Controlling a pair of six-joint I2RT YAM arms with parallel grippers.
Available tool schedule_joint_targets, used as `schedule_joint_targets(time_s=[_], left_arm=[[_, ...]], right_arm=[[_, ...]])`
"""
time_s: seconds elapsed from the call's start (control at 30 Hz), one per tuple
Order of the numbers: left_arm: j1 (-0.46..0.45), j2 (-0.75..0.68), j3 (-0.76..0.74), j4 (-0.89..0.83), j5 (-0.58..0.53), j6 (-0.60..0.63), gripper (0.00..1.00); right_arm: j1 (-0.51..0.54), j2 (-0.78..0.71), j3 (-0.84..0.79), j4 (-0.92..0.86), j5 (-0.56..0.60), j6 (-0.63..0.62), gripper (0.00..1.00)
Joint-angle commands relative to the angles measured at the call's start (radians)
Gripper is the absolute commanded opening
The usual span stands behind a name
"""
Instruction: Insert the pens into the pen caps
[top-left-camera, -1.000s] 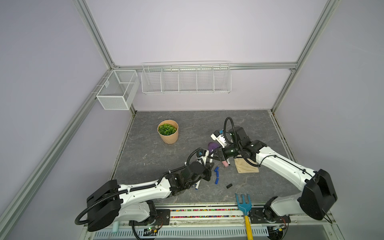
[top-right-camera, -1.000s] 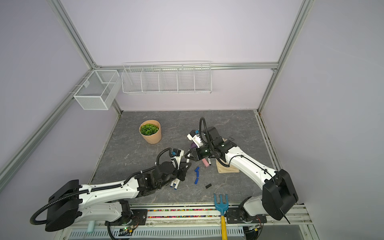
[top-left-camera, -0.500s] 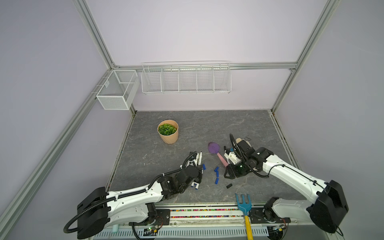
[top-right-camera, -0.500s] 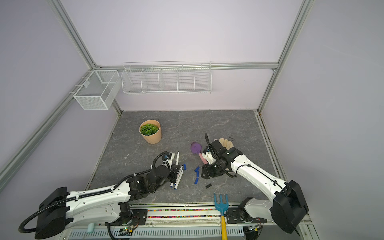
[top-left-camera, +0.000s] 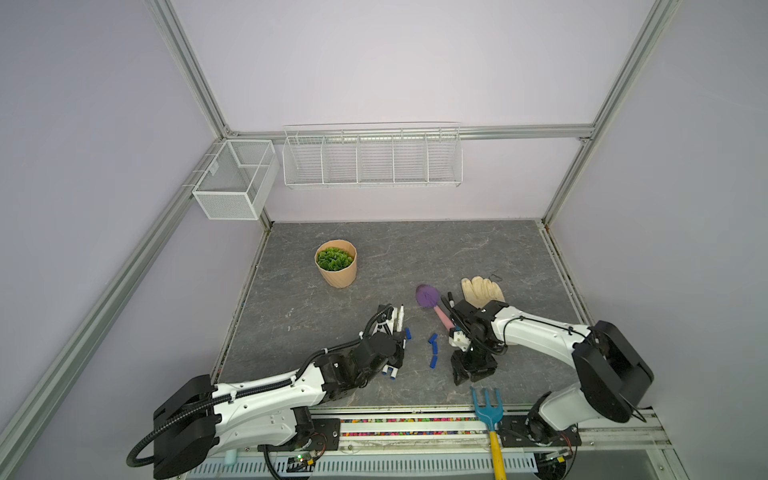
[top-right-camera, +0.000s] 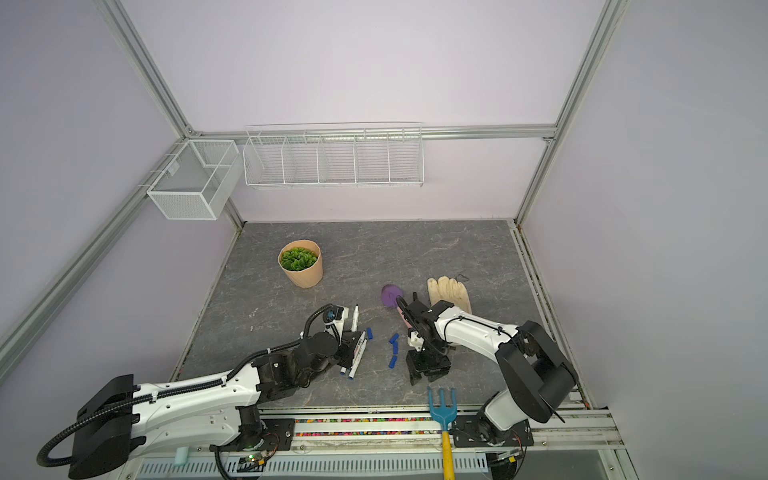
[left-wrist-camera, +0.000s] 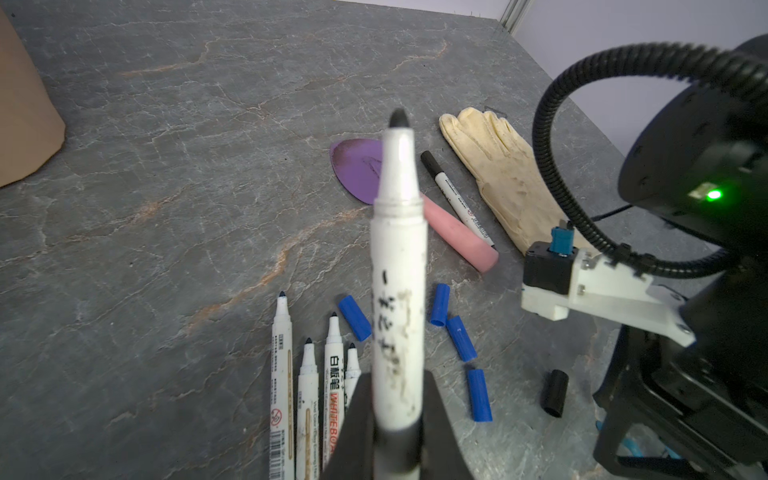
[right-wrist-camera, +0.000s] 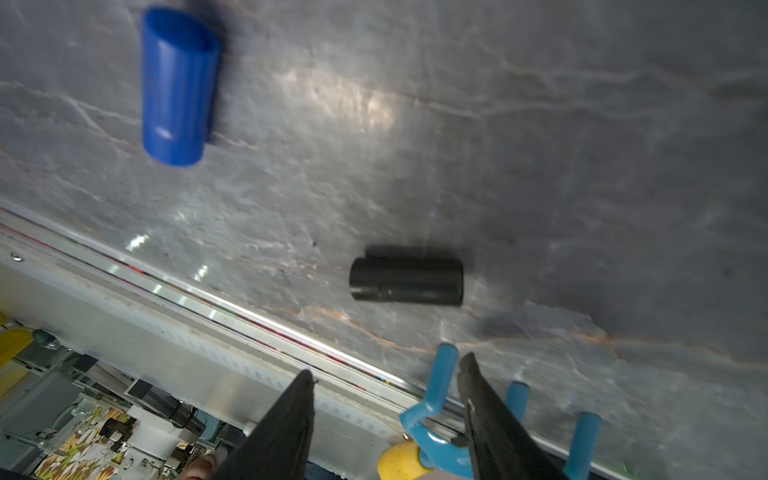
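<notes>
At the left gripper (left-wrist-camera: 397, 419), lower centre of the left wrist view: a tight pinch on the lower barrel of a white pen (left-wrist-camera: 399, 291), its black tip bare and pointing toward the upper middle of the frame. Behind it in both top views, left arm (top-left-camera: 266, 399) stretched low from the lower-left base toward the centre, forearm almost flat over the table (top-left-camera: 299, 299). Just left of the clamped barrel, four more pens (left-wrist-camera: 307, 407) side by side on the grey top, tips uncapped. To its right, three blue caps (left-wrist-camera: 461, 337) lying loose, a fourth just left of the barrel, and further right a black cap (left-wrist-camera: 555, 392) alone. Higher in the frame, another pen (left-wrist-camera: 455, 199) between the pink-handled trowel (left-wrist-camera: 357, 170) and the glove (left-wrist-camera: 498, 174).

At the right gripper (right-wrist-camera: 386, 365), lower centre of the right wrist view: fingers spread apart, nothing between them, hung over the black cap on its side at mid-frame, apart from it. One blue cap at upper left; blue rake (right-wrist-camera: 436, 399) behind the fingers at the bottom edge. In a top view, right arm (top-right-camera: 478, 332) folded: up from the lower-right base, elbow bent, wrist turned down near the table's front edge.
</notes>
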Motion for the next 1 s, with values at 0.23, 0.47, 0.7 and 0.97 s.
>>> schedule_joint_targets(time_s=[0.23, 0.47, 0.7, 0.97], left_arm=[[0.001, -0.119, -0.052, -0.051, -0.029, -0.031, 0.00], [0.002, -0.135, -0.069, -0.044, -0.032, -0.055, 0.00], [0.002, -0.110, -0.056, -0.033, -0.016, -0.054, 0.00], [0.001, -0.093, -0.038, -0.035, 0.001, -0.044, 0.00]], right_arm=[[0.005, 0.157, 0.094, 0.091, -0.057, -0.036, 0.54], [0.007, 0.202, 0.155, 0.076, 0.030, -0.041, 0.55], [0.006, 0.207, 0.165, 0.091, 0.125, -0.019, 0.49], [0.006, 0.204, 0.160, 0.104, 0.174, -0.016, 0.34]])
